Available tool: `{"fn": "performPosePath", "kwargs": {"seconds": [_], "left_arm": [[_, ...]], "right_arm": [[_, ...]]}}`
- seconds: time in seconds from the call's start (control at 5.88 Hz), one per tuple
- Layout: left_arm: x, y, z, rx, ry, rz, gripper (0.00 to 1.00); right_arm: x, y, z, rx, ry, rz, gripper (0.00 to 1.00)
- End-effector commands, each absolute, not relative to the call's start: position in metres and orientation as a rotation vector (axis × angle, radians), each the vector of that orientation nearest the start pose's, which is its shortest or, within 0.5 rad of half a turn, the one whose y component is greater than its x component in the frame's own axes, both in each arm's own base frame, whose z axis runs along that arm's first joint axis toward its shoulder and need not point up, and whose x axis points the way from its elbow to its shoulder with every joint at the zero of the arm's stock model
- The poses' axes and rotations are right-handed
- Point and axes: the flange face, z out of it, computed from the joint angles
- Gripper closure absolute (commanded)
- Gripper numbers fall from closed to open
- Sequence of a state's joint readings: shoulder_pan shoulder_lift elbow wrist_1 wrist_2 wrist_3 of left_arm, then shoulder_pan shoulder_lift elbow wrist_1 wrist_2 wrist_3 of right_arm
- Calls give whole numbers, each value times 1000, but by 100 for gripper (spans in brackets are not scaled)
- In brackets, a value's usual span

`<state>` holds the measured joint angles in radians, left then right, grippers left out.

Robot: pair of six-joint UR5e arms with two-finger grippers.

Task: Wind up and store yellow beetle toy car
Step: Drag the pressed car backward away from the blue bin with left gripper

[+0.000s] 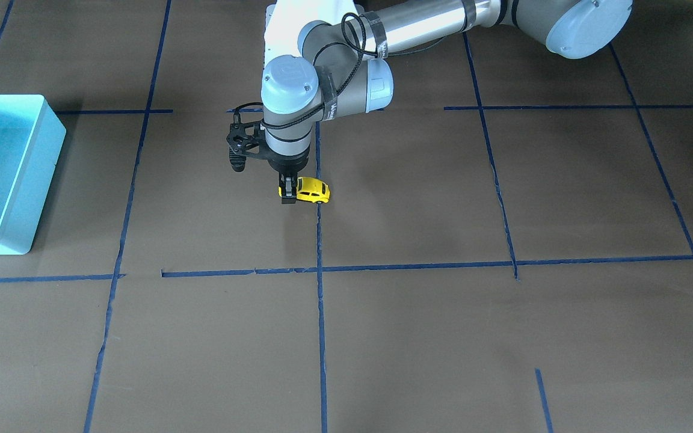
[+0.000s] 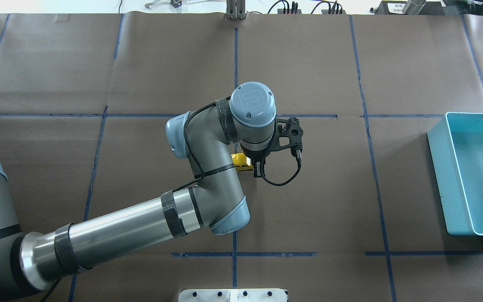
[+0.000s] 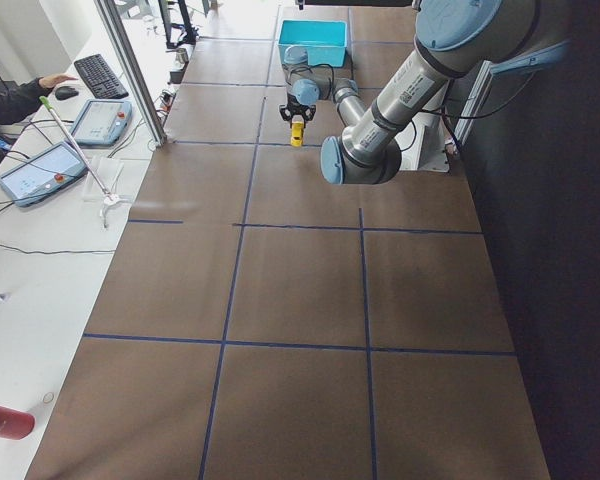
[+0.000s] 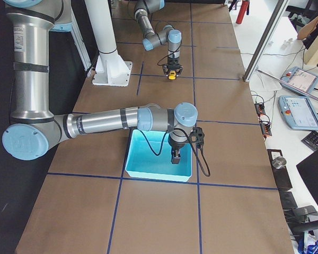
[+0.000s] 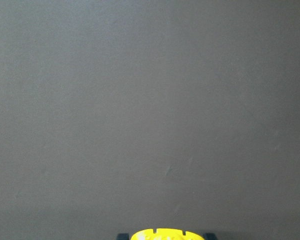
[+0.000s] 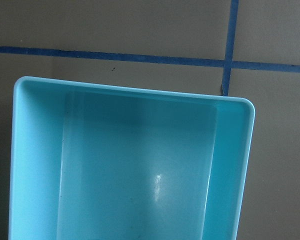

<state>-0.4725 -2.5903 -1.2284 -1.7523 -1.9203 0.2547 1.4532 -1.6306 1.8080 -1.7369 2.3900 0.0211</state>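
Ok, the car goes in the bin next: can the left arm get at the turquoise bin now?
Probably not cleanly. The right gripper hangs over the turquoise bin, in the way of a drop, and the bin sits far to the robot's right, a long stretch from the left gripper mid-table.

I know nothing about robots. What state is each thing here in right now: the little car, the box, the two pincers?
Yellow beetle-shaped toy car: right way up, one end clamped in the left pincer.
Left pincer: shut on the car, pointing straight down.
Right pincer: hanging over the bin; open or shut, cannot tell.
Turquoise plastic bin: upright, open-topped, nothing in the part that shows.
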Motion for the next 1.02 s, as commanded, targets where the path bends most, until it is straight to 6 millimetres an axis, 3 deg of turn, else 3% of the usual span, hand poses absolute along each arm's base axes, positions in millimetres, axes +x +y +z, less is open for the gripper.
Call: {"fn": "performPosePath", "kwargs": {"seconds": [0.0, 0.85], "left_arm": [[673, -455, 129, 697, 707, 1400, 98], [672, -455, 140, 699, 704, 1399, 98]], "right_arm": [[7, -464, 585, -47, -818, -96, 0], [7, -464, 586, -50, -818, -94, 0]]}}
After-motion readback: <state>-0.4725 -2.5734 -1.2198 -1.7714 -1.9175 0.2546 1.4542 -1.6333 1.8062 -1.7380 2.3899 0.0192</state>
